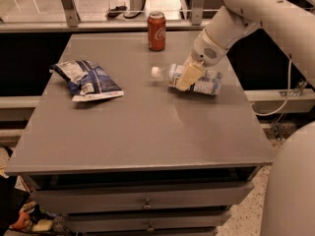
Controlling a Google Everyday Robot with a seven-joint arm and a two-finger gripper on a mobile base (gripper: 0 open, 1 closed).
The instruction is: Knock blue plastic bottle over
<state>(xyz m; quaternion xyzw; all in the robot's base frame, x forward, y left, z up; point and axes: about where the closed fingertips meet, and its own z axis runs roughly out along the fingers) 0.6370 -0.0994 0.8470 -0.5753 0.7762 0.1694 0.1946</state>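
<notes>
The blue plastic bottle (204,82) lies on its side on the right part of the grey table (147,132). Its white cap (155,72) points left and its white label faces up. My gripper (187,76) comes down from the white arm at the upper right and rests over the bottle's middle, hiding part of it. The gripper holds nothing that I can see.
A red soda can (156,31) stands upright at the table's back edge, just behind the bottle's cap. A blue-and-white chip bag (87,80) lies at the left. The robot's white body (290,191) fills the lower right. Drawers sit under the table's front edge.
</notes>
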